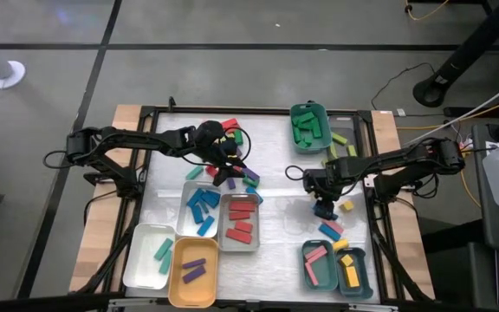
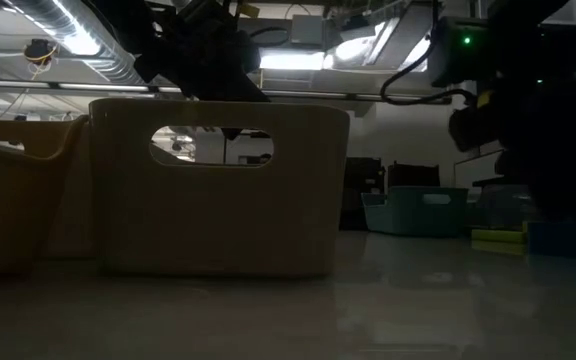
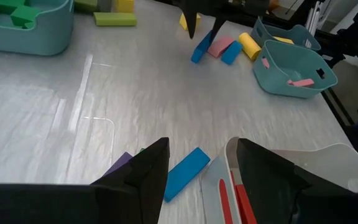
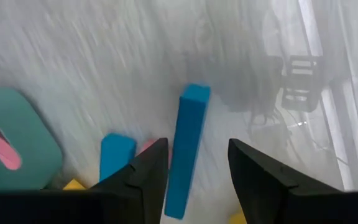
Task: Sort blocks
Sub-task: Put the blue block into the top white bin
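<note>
Jaws on the right gripper [image 4: 194, 171] stand apart around an upright blue block [image 4: 186, 149] near the table's [image 1: 275, 195] right side, though I cannot tell whether they pinch it. Left gripper [image 3: 197, 171] jaws are partly open and empty above a flat blue block [image 3: 186, 173], just beside the rim of the grey tray [image 1: 240, 245] of red blocks [image 1: 242, 218]. Open table lies between the two arms. Seven trays ring the table's edges; loose blocks [image 1: 334, 230] lie near the two teal trays [image 1: 336, 269] on the right.
</note>
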`<action>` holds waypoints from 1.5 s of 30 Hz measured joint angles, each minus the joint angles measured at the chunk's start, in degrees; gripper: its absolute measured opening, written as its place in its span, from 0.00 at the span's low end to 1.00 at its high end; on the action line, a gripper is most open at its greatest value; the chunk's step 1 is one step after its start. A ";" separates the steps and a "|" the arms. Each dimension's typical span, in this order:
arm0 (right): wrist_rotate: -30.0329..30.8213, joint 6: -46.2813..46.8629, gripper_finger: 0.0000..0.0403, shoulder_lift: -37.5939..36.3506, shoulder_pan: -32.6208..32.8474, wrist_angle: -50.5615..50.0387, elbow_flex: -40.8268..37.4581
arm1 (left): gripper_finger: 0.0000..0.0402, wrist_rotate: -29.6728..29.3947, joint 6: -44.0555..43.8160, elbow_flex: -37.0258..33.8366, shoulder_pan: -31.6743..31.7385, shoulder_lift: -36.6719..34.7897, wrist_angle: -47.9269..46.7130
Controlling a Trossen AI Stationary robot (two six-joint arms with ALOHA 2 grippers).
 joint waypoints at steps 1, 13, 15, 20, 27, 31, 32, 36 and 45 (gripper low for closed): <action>0.00 0.25 0.42 0.00 0.00 0.36 0.00 | 0.44 0.00 0.00 0.00 -0.02 0.00 0.00; 2.62 4.31 0.42 1.97 0.00 3.06 -0.89 | 0.44 0.00 0.00 0.00 0.00 0.00 0.00; 3.54 4.35 0.42 2.53 0.07 3.03 -1.48 | 0.44 0.00 0.10 0.00 0.00 0.00 0.05; 4.13 4.47 0.42 2.56 0.00 5.26 -2.99 | 0.44 0.00 1.49 0.00 0.00 0.01 0.05; 2.96 4.49 0.42 2.56 0.00 4.11 -3.06 | 0.44 0.00 1.49 0.00 0.00 0.02 0.05; 3.01 4.50 0.42 2.45 0.02 2.12 -3.02 | 0.44 0.00 1.49 0.00 0.00 0.02 0.03; 3.76 4.50 0.42 2.32 0.02 1.43 -2.82 | 0.44 -0.01 1.49 0.00 0.00 0.02 0.03; 7.44 4.43 0.42 2.25 0.00 -1.81 -1.28 | 0.44 0.00 1.49 0.00 0.00 0.02 0.03; 4.98 6.07 0.42 2.25 3.69 -3.81 -0.46 | 0.44 -0.01 1.49 0.00 0.00 0.02 0.03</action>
